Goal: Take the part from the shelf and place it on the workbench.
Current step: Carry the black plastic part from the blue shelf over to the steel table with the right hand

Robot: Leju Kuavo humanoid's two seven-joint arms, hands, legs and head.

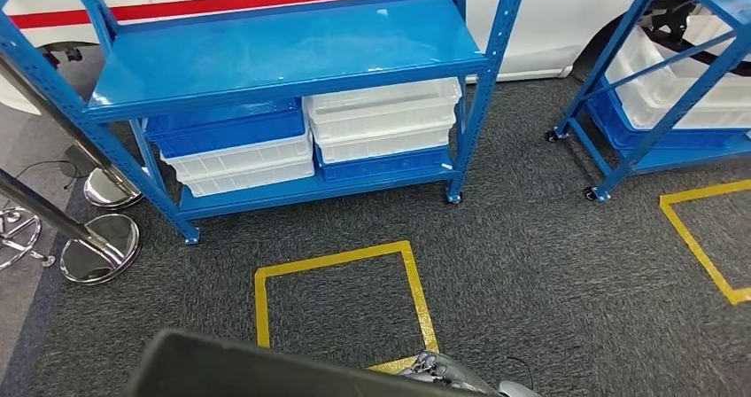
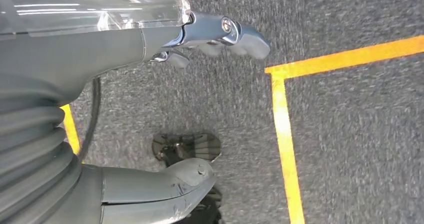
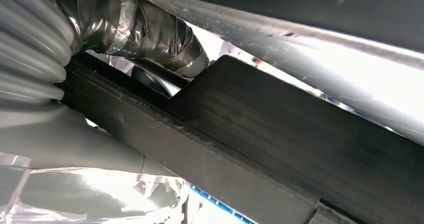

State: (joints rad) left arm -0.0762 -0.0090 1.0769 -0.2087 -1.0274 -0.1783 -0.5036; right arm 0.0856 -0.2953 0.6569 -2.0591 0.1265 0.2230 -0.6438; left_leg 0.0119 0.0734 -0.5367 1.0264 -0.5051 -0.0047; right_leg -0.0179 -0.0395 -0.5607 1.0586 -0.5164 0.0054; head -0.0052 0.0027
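A dark, flat black part (image 1: 266, 370) lies across the bottom of the head view, close to my body. My right hand (image 1: 443, 375) shows at its right end. In the right wrist view the same black part (image 3: 280, 149) runs between the grey thumb (image 3: 75, 144) and the taped fingers (image 3: 145, 34), so my right hand holds it. My left hand (image 2: 125, 49) hangs over the grey carpet with thumb and fingers apart and nothing between them. The blue shelf (image 1: 283, 51) stands ahead, its top board bare.
White and blue bins (image 1: 381, 122) fill the shelf's lower level. A second blue rack (image 1: 673, 78) with bins stands at the right. Yellow tape squares (image 1: 341, 260) mark the carpet. Chrome post bases (image 1: 97, 246) stand at the left.
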